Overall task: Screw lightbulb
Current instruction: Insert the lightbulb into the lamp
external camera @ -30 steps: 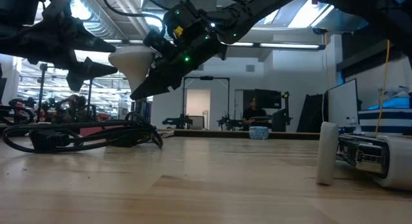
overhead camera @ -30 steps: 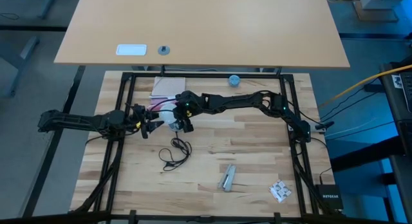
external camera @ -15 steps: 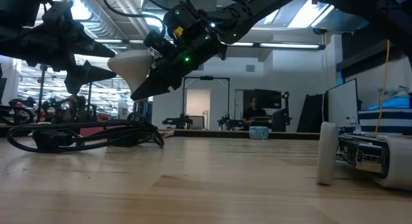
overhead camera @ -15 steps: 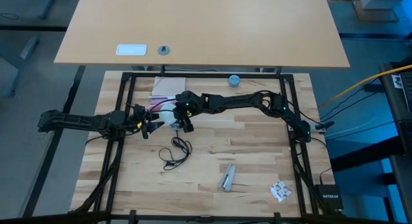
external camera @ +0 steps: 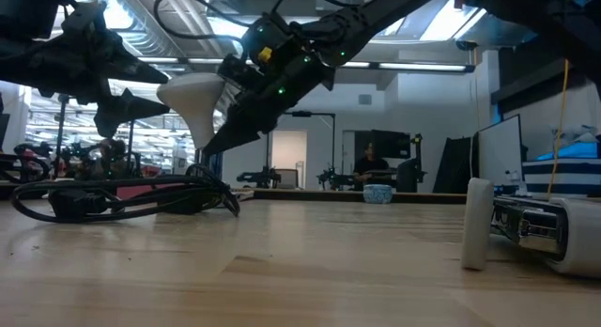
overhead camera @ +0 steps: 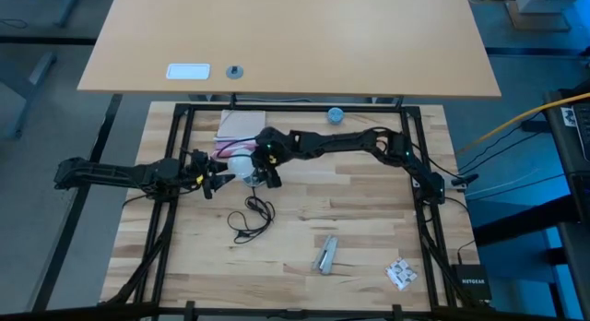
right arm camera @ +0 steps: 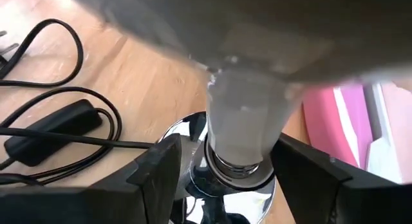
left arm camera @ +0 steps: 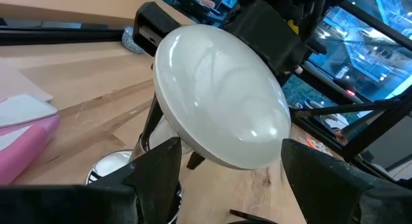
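lightbulb (external camera: 195,97): axis tilted, dome toward left hand (overhead camera: 219,180) | right hand (overhead camera: 261,172) open at neck

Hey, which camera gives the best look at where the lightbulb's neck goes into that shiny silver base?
The right wrist view: the lightbulb narrows into the collar of the silver base. The left wrist view shows mostly the dome, with a sliver of base. The low view shows the bulb side-on, base hidden. From above it is a small white spot between the grippers.

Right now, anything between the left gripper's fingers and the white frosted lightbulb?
Nothing. In the left wrist view the white frosted lightbulb faces the open left gripper across bare air; the right gripper is open at its neck.
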